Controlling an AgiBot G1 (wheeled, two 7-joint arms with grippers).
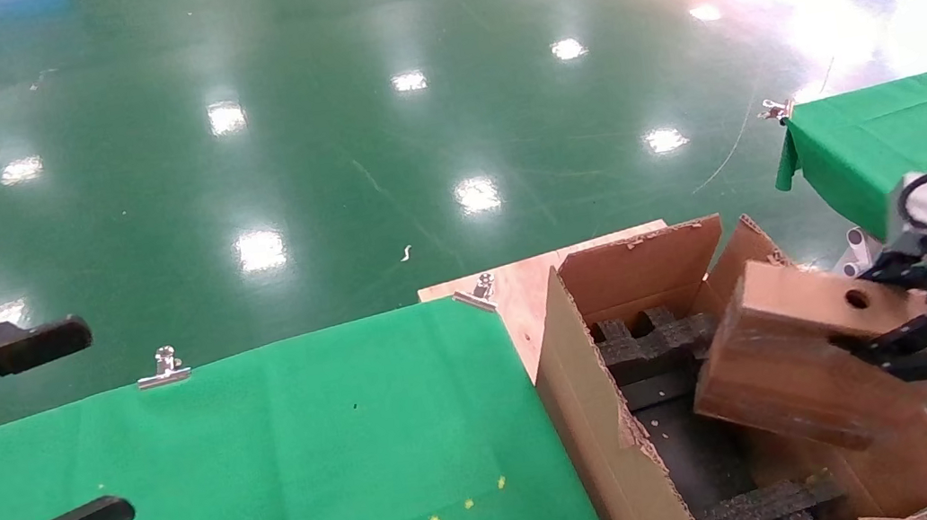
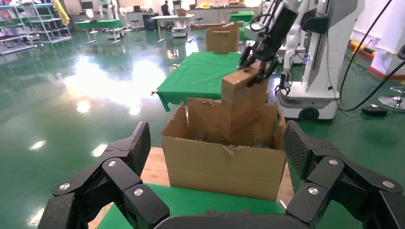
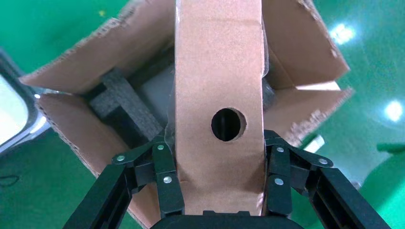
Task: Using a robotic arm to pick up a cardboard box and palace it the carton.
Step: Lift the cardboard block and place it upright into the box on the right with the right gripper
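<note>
no readable markings anywhere; left gripper (image 1: 43, 428) idle, jaws spread, over the green cloth (image 1: 275, 468) left of the carton (image 1: 609, 457), glossy green floor (image 1: 408, 123) beyond, right gripper (image 1: 912, 324) clamped on the cardboard box (image 1: 795, 358), tilted over the carton's foam inserts (image 1: 665, 340), box's lower end dipping inside, carton cut off by frame.

Robot lab, glossy green floor (image 1: 412, 149), shelving (image 2: 28, 26)

Our right arm's black multi-jointed claw gripper (image 1: 900, 335) reaches in from the right, its 2 fingers (image 3: 167, 183) clamped on a load. Our left black claw gripper (image 1: 26, 439) hovers at the left edge, jaws spread wide.
</note>
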